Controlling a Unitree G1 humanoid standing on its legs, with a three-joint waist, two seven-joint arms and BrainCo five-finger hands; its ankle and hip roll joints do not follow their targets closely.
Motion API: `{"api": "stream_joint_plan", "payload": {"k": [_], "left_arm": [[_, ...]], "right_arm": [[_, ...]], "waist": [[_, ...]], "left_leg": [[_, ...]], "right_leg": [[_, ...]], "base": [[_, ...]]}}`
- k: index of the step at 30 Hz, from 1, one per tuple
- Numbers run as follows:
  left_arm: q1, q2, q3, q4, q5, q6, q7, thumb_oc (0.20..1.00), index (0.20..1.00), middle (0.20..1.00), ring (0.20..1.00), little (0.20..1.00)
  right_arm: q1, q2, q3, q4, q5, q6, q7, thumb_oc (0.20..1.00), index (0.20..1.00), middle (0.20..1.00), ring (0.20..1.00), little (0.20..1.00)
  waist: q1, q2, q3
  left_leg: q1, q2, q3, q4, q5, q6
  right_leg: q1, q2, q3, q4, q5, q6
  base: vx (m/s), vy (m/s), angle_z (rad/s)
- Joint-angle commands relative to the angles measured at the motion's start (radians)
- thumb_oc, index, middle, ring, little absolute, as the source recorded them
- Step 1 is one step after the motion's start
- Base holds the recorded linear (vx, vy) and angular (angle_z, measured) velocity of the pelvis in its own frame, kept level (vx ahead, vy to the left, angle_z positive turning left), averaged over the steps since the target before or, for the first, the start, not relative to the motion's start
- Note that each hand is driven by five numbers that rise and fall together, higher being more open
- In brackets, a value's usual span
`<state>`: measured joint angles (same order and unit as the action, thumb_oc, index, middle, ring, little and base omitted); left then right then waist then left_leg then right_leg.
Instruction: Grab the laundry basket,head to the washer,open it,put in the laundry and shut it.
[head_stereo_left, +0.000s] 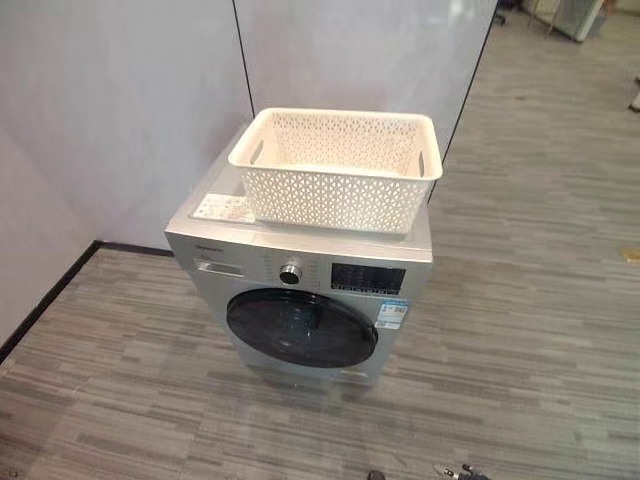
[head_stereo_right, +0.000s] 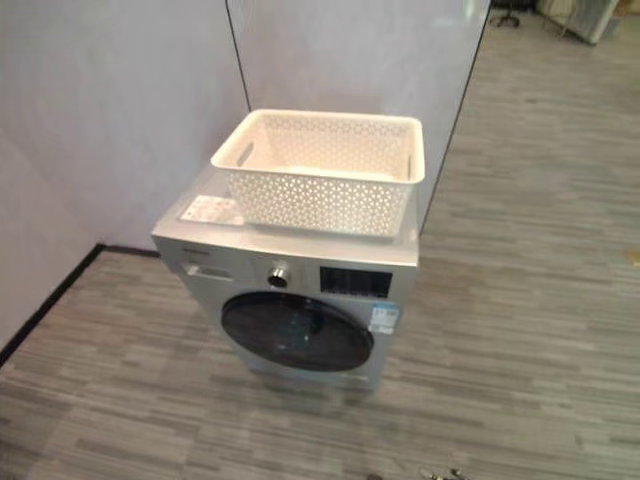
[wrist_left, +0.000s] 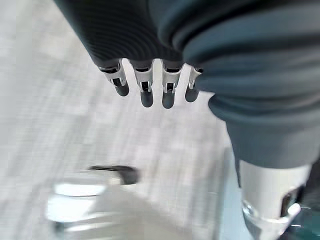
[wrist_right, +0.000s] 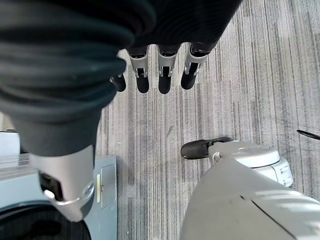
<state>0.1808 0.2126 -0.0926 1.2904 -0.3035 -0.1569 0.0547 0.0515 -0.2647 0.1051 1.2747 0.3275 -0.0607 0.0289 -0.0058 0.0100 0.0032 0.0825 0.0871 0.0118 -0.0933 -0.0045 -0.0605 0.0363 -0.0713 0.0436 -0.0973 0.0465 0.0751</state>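
A cream perforated laundry basket (head_stereo_left: 338, 167) stands on top of a silver front-loading washer (head_stereo_left: 300, 270). No laundry shows over the basket's rim. The washer's round dark door (head_stereo_left: 300, 327) is shut. My left hand (wrist_left: 145, 82) hangs over the grey floor with its fingers straight and nothing in them. My right hand (wrist_right: 160, 70) likewise hangs over the striped floor, fingers straight and holding nothing. A corner of the washer (wrist_right: 102, 187) shows in the right wrist view.
White wall panels (head_stereo_left: 120, 110) stand close behind and to the left of the washer, with a dark baseboard (head_stereo_left: 50, 290) along the floor. Grey plank floor (head_stereo_left: 530, 300) stretches in front and to the right.
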Motion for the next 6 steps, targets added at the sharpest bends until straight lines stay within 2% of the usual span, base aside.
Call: {"api": "stream_joint_plan", "payload": {"k": [1, 6], "left_arm": [[-0.076, 0.01, 0.003, -0.028, 0.021, -0.02, -0.01, 1.0, 1.0, 1.0, 1.0, 1.0], [-0.086, 0.019, 0.001, -0.058, -0.006, -0.027, -0.013, 1.0, 1.0, 1.0, 1.0, 1.0]], "right_arm": [[-0.011, -0.018, -0.008, 0.0, -0.009, 0.006, 0.007, 1.0, 1.0, 1.0, 1.0, 1.0], [-0.008, -0.012, -0.002, -0.004, 0.002, 0.007, 0.005, 1.0, 1.0, 1.0, 1.0, 1.0]], "waist": [[0.008, -0.024, 0.01], [0.009, -0.03, 0.004]], "left_leg": [[-0.048, -0.019, -0.049, 0.006, 0.006, 0.013], [-0.041, -0.021, -0.058, 0.006, 0.003, 0.017]], "right_leg": [[0.048, -0.025, -0.013, 0.035, -0.094, 0.04], [0.055, -0.031, -0.024, 0.035, -0.092, 0.043]], "base": [[0.0, 0.0, 0.0], [0.0, 0.0, 0.0]]}}
